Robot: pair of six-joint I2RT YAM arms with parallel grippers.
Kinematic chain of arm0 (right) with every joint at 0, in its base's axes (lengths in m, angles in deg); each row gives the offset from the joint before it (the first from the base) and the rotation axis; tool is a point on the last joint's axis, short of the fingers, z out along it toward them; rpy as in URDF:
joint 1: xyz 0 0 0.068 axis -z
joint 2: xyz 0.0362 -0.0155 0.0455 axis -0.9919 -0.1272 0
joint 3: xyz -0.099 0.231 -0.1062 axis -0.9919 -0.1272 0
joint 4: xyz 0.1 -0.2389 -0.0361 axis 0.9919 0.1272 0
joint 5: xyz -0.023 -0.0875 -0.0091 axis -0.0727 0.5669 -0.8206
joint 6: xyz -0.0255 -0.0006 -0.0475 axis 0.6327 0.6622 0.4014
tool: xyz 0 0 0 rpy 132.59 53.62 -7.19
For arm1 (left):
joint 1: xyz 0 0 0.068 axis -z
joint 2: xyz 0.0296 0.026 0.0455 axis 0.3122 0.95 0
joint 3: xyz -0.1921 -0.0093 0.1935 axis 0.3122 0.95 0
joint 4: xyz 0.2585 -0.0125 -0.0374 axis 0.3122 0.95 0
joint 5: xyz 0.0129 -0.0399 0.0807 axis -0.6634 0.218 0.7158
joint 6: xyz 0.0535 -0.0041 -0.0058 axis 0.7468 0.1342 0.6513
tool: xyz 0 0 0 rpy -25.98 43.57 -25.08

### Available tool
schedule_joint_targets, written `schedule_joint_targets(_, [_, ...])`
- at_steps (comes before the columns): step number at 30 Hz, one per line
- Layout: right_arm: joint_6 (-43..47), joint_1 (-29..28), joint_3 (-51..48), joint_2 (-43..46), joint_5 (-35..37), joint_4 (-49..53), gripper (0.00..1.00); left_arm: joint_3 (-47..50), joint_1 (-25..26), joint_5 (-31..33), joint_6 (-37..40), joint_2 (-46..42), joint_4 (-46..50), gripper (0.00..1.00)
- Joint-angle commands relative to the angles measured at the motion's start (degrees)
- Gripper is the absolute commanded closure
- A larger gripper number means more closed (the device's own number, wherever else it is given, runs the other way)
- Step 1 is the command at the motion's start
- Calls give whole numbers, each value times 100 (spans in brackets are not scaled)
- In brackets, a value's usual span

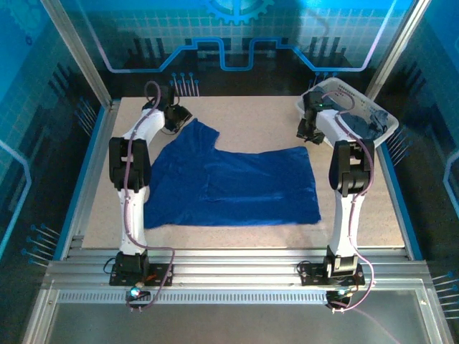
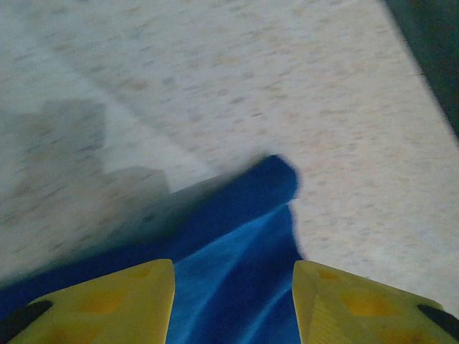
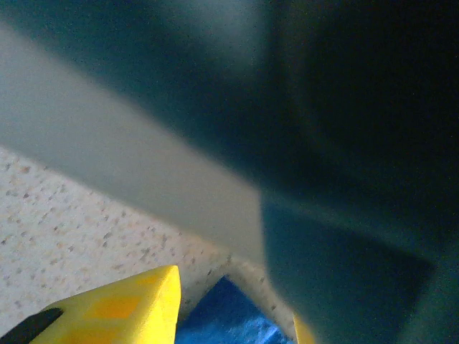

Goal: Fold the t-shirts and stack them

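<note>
From the top camera: a royal blue soft cloth t-shirt point(image 1: 237, 186) spread flat on the speckled beige worktop point(image 1: 244, 111), one short sleeve reaching to its far left. Left end effector point(image 1: 176, 115) just over that sleeve tip. Right end effector point(image 1: 310, 133) above the shirt's far right corner. Just past that corner, a white plastic lattice basket point(image 1: 384, 122) with duller grey-blue cloth point(image 1: 356, 125) bundled inside.

From the left wrist, detail lost from overhead: yellow fingers point(image 2: 107, 301) set wide apart, gripping nothing, with the sleeve's blue folds between and below them and its rounded tip lying on bare worktop.

From the right wrist, much blurred: one yellow finger point(image 3: 122, 308) and a sliver of its mate, parted, with a corner of the blue shirt between. Beyond the corner, a blurred pale grey band point(image 3: 143, 179), identity not clear.
</note>
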Motion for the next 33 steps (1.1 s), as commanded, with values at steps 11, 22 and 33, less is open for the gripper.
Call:
schedule_joint_targets(11, [194,-1054,-592,1397,-330,-145,48,4793,219,-108,-1999,-3663,633,53])
schedule_joint_targets(22, [-89,-1376,-1332,1739,-568,-228,48,6299,249,834,-3091,-4114,1178,56])
schedule_joint_targets(33, [-326,-1316,-1134,1196,-605,94,47,6385,-640,1422,-2581,-4381,1379,55])
